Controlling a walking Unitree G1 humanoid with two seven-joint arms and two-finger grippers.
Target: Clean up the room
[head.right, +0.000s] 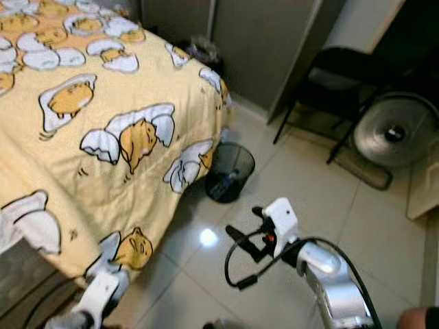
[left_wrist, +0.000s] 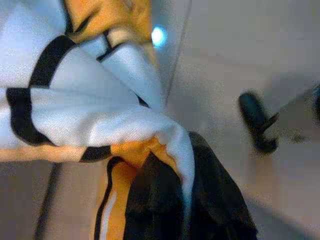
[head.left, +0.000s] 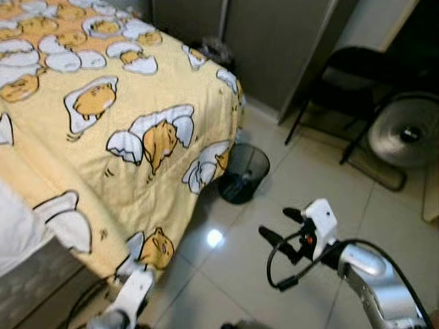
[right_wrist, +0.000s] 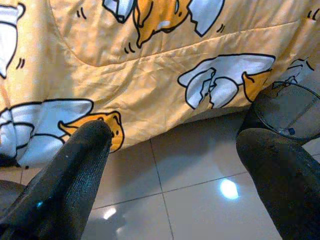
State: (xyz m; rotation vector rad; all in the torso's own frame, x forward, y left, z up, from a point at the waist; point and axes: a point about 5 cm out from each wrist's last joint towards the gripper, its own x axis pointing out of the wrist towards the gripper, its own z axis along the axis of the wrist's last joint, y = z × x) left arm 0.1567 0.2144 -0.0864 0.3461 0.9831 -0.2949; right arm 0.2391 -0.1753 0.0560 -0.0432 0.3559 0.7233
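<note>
A yellow blanket (head.left: 123, 116) printed with egg cartoons covers the bed and hangs over its side toward the tiled floor. My left gripper (head.left: 137, 274) sits low at the blanket's hanging corner. In the left wrist view its black fingers (left_wrist: 155, 200) are shut on a fold of the blanket (left_wrist: 100, 115). My right gripper (head.left: 278, 223) hovers above the floor to the right of the bed, fingers spread open and holding nothing. The right wrist view looks between the fingers (right_wrist: 80, 165) at the blanket's draped edge (right_wrist: 150, 80).
A black mesh wastebasket (head.left: 243, 171) stands on the floor at the bed's corner. Behind it is a grey wardrobe (head.left: 274, 41). A black folding chair (head.left: 357, 75) and a round fan (head.left: 405, 133) occupy the right. Pale glossy tiles (head.left: 226, 288) lie between my arms.
</note>
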